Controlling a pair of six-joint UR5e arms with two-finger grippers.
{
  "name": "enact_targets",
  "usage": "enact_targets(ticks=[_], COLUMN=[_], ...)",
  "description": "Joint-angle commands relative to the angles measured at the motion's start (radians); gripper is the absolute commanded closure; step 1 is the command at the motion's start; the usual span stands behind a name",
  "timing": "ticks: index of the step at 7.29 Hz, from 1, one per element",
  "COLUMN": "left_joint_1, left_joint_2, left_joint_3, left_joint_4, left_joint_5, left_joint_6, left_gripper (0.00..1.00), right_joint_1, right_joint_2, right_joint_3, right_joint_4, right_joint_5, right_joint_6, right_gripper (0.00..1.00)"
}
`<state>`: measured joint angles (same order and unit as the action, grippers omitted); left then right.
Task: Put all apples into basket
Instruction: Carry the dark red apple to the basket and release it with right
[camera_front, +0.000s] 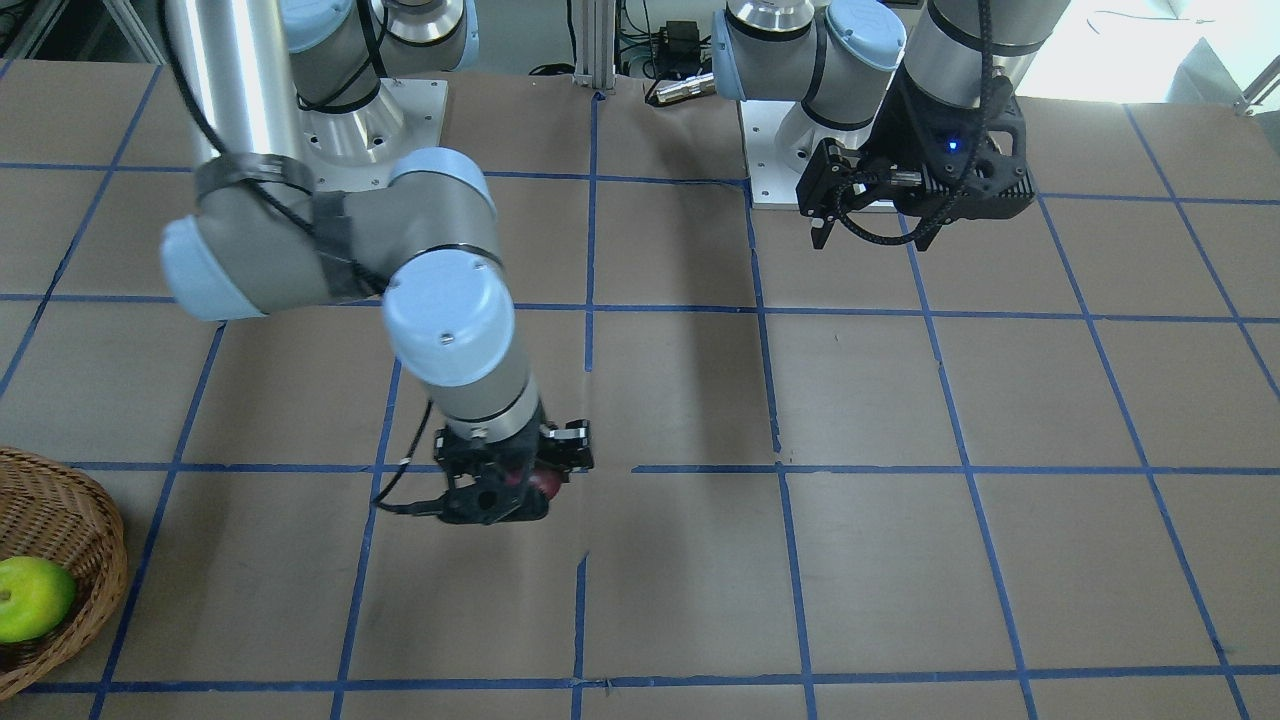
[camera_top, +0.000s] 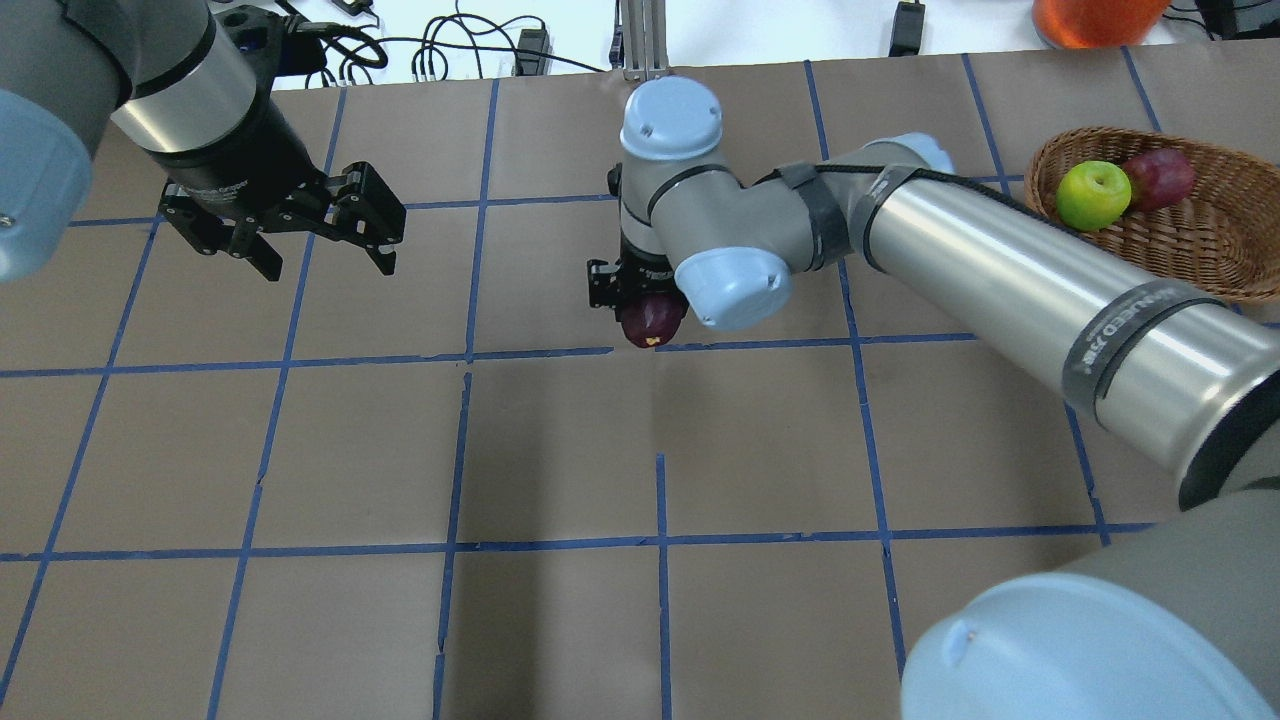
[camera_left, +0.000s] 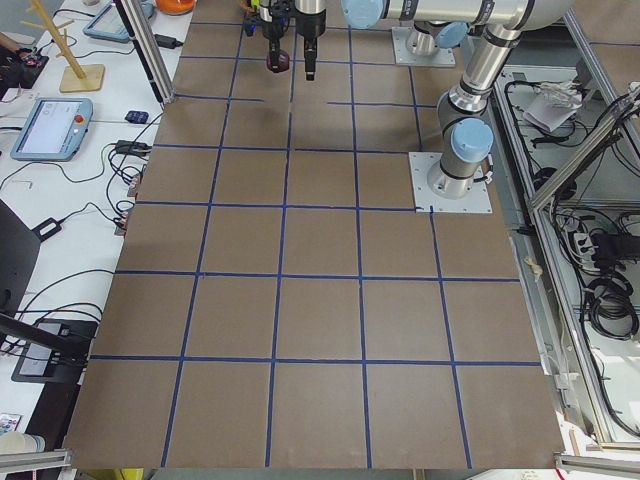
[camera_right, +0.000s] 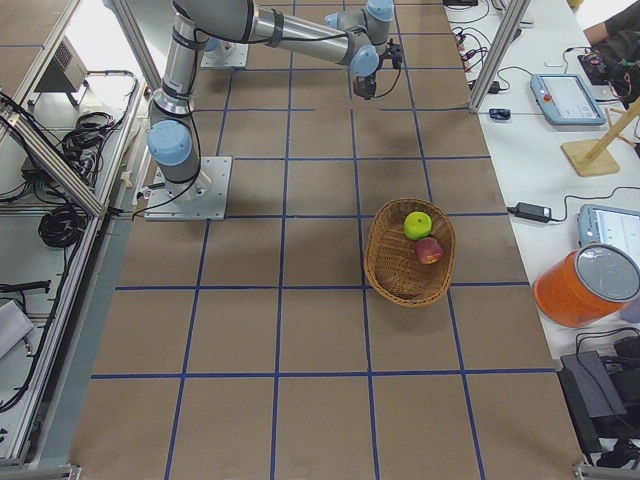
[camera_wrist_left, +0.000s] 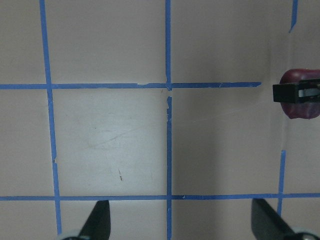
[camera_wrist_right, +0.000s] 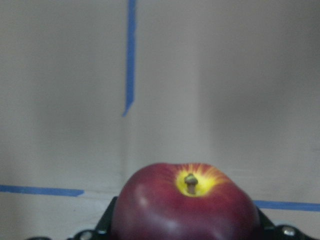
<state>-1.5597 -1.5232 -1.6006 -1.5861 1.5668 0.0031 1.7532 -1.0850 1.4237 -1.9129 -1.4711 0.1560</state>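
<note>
My right gripper (camera_top: 650, 312) is shut on a dark red apple (camera_wrist_right: 187, 205) with a yellow patch around its stem. It holds the apple over the table's middle, by a blue tape line; the apple also shows in the front view (camera_front: 543, 484). The wicker basket (camera_top: 1190, 262) stands far off on my right side. In it lie a lime green apple (camera_top: 1092, 195) and a dark red apple (camera_top: 1160, 178). My left gripper (camera_top: 330, 268) hangs open and empty above the table on my left side. Its wrist view shows the held apple (camera_wrist_left: 300, 102) at its right edge.
The table is brown paper with a grid of blue tape (camera_top: 660, 545). An orange container (camera_right: 585, 285) stands on the side bench beyond the basket. The arm bases sit on white plates (camera_right: 190, 185) at the table's robot side.
</note>
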Motion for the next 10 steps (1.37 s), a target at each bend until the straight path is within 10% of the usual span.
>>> enact_targets(ticks=[1, 6, 7, 8, 10], left_joint_1=[0.000, 0.001, 0.000, 0.001, 0.001], left_joint_2=[0.001, 0.000, 0.000, 0.003, 0.003], left_joint_3=[-0.001, -0.001, 0.001, 0.001, 0.001], left_joint_4=[0.002, 0.002, 0.002, 0.002, 0.000], left_joint_5=[0.004, -0.001, -0.001, -0.001, -0.001], left_joint_6=[0.000, -0.002, -0.005, -0.002, -0.002], left_gripper=[0.00, 0.00, 0.00, 0.00, 0.00], right_joint_1=[-0.272, -0.729, -0.739, -0.741, -0.739], right_joint_2=[-0.012, 0.186, 0.203, 0.235, 0.215], right_joint_3=[-0.177, -0.204, -0.206, -0.206, -0.206], right_joint_4=[0.225, -0.041, -0.052, -0.110, -0.063], right_joint_5=[-0.027, -0.141, -0.138, -0.112, -0.112], right_joint_6=[-0.291, -0.936, -0.932, -0.929, -0.929], right_gripper=[1.00, 1.00, 0.72, 0.04, 0.00])
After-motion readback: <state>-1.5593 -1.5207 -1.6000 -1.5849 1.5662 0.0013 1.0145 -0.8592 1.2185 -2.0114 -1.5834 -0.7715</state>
